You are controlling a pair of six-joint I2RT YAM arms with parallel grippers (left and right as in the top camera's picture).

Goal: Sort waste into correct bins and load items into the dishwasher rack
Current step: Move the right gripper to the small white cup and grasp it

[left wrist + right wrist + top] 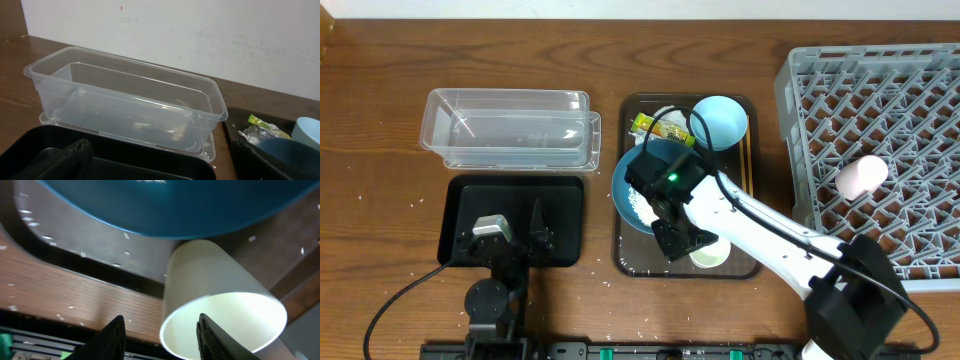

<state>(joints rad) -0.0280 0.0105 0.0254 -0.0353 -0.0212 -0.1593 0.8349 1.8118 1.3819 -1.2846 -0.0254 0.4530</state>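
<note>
The white cup stands upright on the brown serving tray, mouth towards my right gripper. That gripper is open and straddles the cup's rim, one finger inside the mouth and one outside. Just behind the cup is the dark-blue bowl with rice grains in it. A light-blue bowl, a snack wrapper and a tissue sit at the tray's far end. My left gripper hangs open and empty over the black tray.
The clear tub stands empty behind the black tray. The grey dishwasher rack at the right holds a pink cup lying on its side. Loose rice grains dot the wooden table near the serving tray.
</note>
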